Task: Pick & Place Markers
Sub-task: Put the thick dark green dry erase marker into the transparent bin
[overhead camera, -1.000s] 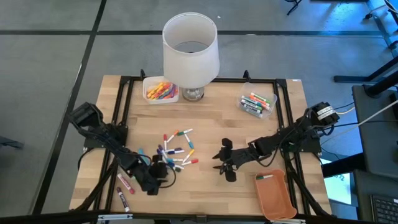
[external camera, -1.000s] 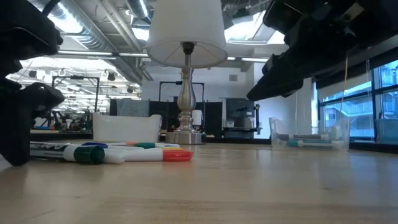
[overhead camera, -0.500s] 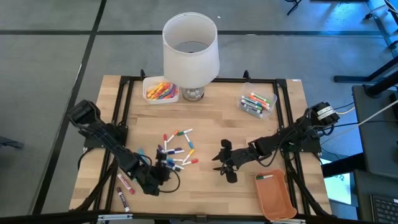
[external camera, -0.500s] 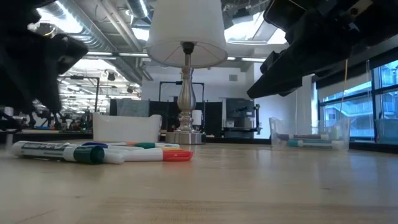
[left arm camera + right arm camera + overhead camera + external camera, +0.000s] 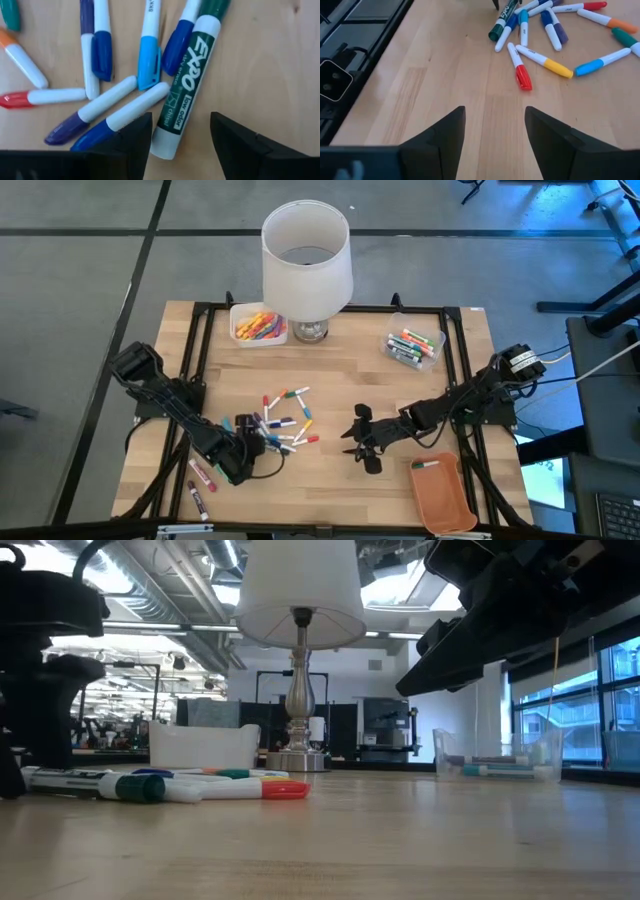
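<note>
The left pincer (image 5: 177, 132) hangs released over the green Expo marker (image 5: 184, 90), which lies in the marker cluster (image 5: 285, 420) mid-surface. Risk: closing fingers may trap the touching blue-capped marker (image 5: 122, 117). The right pincer (image 5: 492, 127) waits released nearby.

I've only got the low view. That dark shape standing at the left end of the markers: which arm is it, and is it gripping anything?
Observer: That's the left hand. It is open and empty, and the butt end of a green Expo marker lies between its fingers.
Operator: And the right hand?
Observer: The right hand is open and empty over bare wood, short of the marker pile.
Operator: Anything in a container on that side?
Observer: One green-capped marker lies in the orange tray beside the right arm.
</note>
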